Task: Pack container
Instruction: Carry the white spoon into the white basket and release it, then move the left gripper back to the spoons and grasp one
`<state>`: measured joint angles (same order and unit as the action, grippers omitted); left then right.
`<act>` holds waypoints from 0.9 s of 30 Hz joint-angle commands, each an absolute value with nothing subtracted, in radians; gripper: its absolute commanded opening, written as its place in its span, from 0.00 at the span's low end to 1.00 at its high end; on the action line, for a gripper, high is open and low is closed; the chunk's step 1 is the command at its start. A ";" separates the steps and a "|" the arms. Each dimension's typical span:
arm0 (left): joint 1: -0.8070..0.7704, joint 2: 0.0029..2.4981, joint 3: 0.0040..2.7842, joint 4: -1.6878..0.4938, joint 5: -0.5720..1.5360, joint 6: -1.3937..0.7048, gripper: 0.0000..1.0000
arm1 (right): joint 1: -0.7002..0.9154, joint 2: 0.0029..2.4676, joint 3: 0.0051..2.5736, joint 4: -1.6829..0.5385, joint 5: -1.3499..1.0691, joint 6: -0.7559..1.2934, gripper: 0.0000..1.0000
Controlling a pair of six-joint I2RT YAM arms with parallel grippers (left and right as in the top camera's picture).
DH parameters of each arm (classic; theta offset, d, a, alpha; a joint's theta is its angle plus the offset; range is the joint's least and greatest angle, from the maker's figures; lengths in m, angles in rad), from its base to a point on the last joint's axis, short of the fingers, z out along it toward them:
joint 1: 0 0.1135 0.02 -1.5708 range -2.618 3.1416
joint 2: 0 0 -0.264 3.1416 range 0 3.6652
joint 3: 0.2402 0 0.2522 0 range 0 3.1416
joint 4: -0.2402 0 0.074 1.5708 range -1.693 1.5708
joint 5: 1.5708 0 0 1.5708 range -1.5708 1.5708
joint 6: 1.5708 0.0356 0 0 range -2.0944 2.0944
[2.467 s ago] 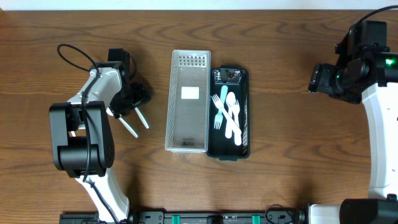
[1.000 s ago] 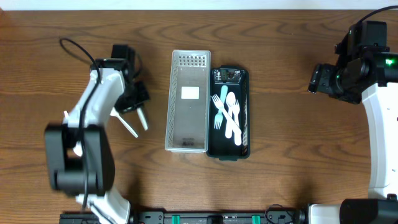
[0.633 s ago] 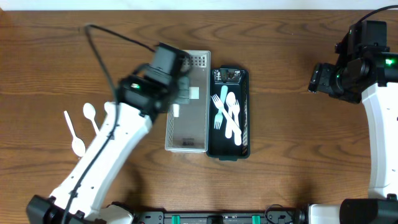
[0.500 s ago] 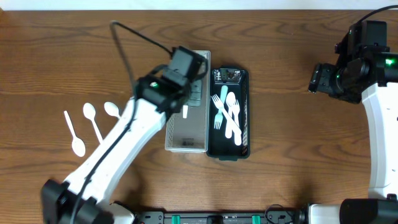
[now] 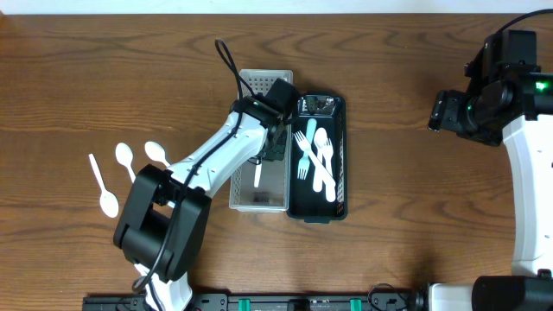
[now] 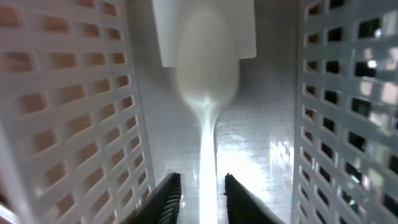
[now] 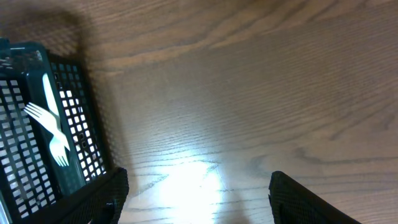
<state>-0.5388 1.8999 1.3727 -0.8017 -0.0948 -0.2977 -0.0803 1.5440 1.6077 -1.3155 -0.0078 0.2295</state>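
Spoon point(image 6: 207, 74) over white label point(image 6: 247, 28), white basket point(image 6: 68, 93)

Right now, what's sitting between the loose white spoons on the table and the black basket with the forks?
The white basket, with the left arm extended into it and one spoon inside; the overhead view shows it.

The left hand point(image 5: 275, 142) has swung from the table's point(image 5: 406, 130) left side into the white basket point(image 5: 244, 197), bringing a spoon point(image 6: 207, 74); its grip has apparently loosened.

No legible text, it seems.
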 commanded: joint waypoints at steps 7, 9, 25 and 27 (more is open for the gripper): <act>-0.527 1.629 1.427 -0.856 -0.185 -0.214 0.72 | -0.086 1.545 1.600 -1.312 -0.011 0.219 0.75; -0.505 1.547 1.427 -0.879 -0.198 -0.215 0.78 | -0.086 1.545 1.600 -1.311 -0.011 0.218 0.75; 0.105 1.439 1.334 -1.011 0.044 -0.443 0.93 | -0.086 1.545 1.600 -1.314 -0.012 0.200 0.77; 0.132 1.499 1.319 -0.986 0.087 -0.443 0.93 | -0.086 1.545 1.600 -1.313 -0.012 0.200 0.77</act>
<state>0.0971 1.4197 1.3552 -1.0012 -0.0238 -0.4007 -0.0803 1.5440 1.6070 -1.3125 -0.0078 0.2153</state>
